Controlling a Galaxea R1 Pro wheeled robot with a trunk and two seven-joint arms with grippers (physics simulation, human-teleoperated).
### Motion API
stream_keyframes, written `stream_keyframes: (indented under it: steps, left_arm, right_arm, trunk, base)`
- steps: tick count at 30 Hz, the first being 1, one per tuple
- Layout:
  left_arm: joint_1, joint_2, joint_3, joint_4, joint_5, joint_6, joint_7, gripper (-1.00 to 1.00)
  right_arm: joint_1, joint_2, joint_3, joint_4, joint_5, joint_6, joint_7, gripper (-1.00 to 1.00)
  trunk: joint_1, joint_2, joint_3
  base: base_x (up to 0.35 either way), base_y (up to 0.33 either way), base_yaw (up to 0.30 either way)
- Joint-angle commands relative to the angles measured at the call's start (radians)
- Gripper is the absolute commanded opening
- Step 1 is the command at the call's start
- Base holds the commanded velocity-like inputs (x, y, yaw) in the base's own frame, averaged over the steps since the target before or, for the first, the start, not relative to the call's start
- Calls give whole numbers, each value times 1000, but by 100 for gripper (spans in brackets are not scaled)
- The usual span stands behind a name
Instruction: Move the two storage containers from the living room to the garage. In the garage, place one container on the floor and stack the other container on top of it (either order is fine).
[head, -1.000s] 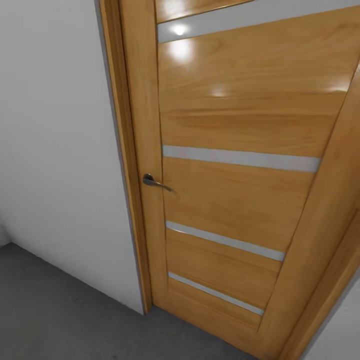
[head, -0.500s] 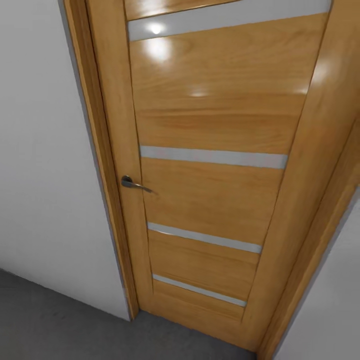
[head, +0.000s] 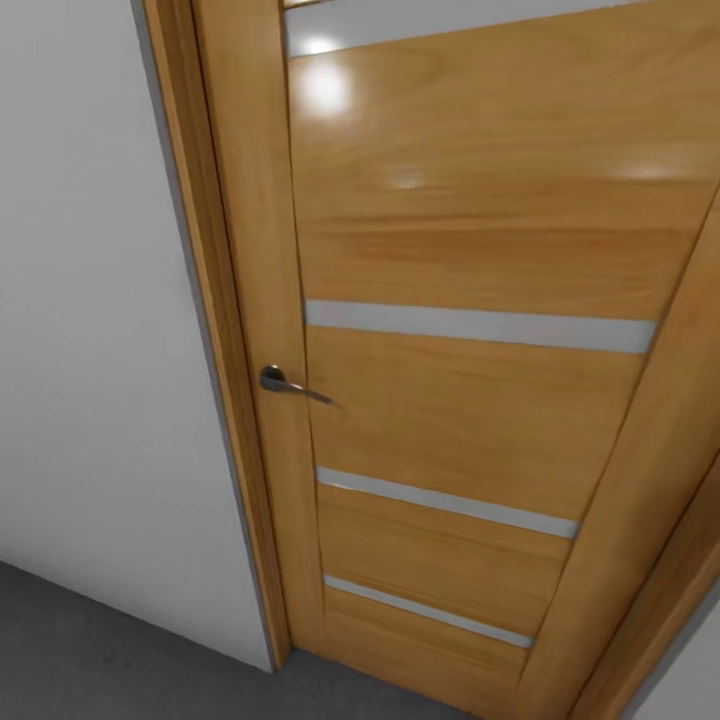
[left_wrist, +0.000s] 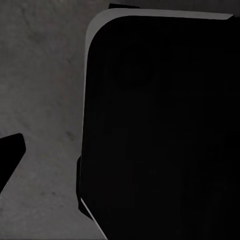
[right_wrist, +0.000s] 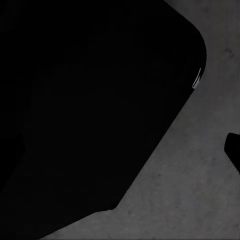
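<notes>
I face a wood door (head: 470, 400) with a handle (head: 285, 383), standing on the floor (head: 90, 650). I cannot tell if my fingers are open.

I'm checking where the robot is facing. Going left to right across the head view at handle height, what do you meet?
White wall → wooden door frame → metal door handle → wooden door with pale horizontal strips.
</notes>
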Motion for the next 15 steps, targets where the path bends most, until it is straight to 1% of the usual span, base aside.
stream_keyframes:
  steps: [1, 5, 8, 11, 15]
  left_arm:
    - [0, 0, 0, 0, 10, -2, 0, 100]
    - [0, 0, 0, 0, 10, -2, 0, 100]
    - [0, 0, 0, 0, 10, -2, 0, 100]
    - [0, 0, 0, 0, 10, -3, 0, 100]
    - [0, 0, 0, 0, 10, -3, 0, 100]
  right_arm:
    - [0, 0, 1, 0, 0, -3, 0, 100]
    - [0, 0, 1, 0, -1, -4, 0, 100]
    - [0, 0, 1, 0, -2, -4, 0, 100]
    - [0, 1, 1, 0, -2, -3, 0, 100]
    - [0, 1, 1, 0, -3, -2, 2, 100]
  trunk:
    - [0, 0, -1]
    - [0, 0, -1]
    - [0, 0, -1]
    - [0, 0, -1]
    - [0, 0, -1]
  base:
    - [229, 243, 0]
    - [219, 230, 0]
    - [106, 84, -27]
    - [30, 23, -151]
    - [8, 6, -218]
